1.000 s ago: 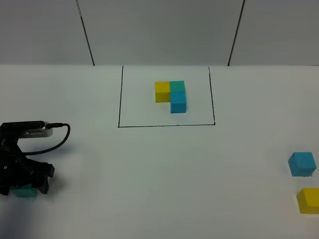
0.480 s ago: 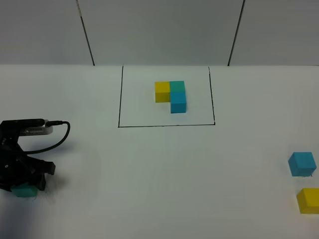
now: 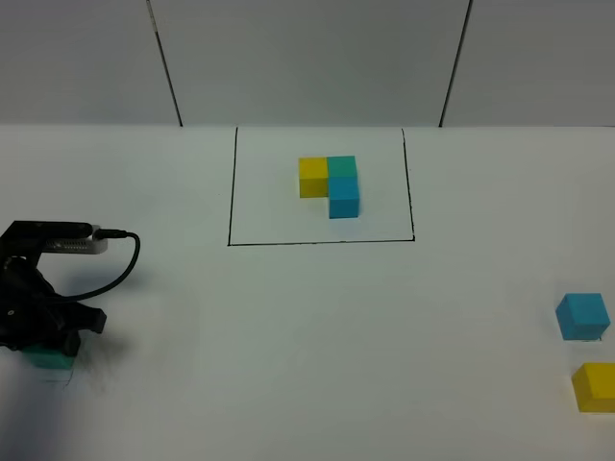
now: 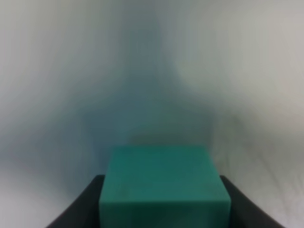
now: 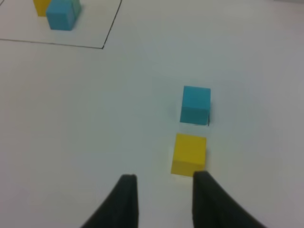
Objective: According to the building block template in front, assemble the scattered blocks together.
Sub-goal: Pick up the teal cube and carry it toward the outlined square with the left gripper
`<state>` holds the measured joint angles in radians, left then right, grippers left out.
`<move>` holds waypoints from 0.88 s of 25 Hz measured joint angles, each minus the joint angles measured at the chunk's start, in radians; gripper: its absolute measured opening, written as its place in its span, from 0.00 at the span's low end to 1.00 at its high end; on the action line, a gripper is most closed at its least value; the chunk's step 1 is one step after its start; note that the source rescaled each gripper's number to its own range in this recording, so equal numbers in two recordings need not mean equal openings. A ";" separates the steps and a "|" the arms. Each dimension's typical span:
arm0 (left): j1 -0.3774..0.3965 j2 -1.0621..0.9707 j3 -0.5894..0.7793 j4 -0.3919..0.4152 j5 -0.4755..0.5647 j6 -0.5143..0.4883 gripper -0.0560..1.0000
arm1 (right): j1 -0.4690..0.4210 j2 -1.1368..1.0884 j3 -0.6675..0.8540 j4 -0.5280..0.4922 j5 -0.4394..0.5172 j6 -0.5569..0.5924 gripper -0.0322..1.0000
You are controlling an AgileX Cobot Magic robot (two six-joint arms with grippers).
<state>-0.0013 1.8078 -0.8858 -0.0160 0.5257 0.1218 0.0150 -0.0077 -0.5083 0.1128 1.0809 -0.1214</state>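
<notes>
The template (image 3: 330, 182), a joined yellow, teal-green and sky-blue L, sits inside a black-line rectangle (image 3: 322, 241) at the back middle. My left gripper (image 3: 43, 348) is at the far left, shut on the teal-green cube (image 3: 48, 360), which it holds on the table. In the left wrist view the cube (image 4: 164, 183) sits between the dark fingers (image 4: 83, 206). The sky-blue cube (image 3: 582, 316) and the yellow cube (image 3: 596, 386) lie at the right edge. My right gripper (image 5: 164, 202) is open and empty, just short of the yellow cube (image 5: 189, 154); the sky-blue cube (image 5: 195, 104) lies beyond it.
A black cable (image 3: 120, 264) loops from the left wrist. The white table (image 3: 317, 346) meets a grey panelled wall (image 3: 307, 58) at the back. A corner of the template (image 5: 59, 12) and its frame show in the right wrist view.
The left gripper has closed on the teal-green cube. The cubes on the right have not moved.
</notes>
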 joint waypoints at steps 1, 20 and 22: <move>-0.003 0.000 -0.018 0.000 0.016 0.029 0.24 | 0.000 0.000 0.000 0.000 0.000 0.000 0.03; -0.450 0.009 -0.451 -0.124 0.318 0.708 0.24 | 0.000 0.000 0.000 0.000 0.000 0.000 0.03; -0.497 0.024 -0.496 -0.124 0.320 0.722 0.24 | 0.000 0.000 0.000 0.000 0.000 0.000 0.03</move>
<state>-0.4988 1.8315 -1.3821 -0.1405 0.8454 0.8438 0.0150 -0.0077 -0.5083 0.1128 1.0809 -0.1214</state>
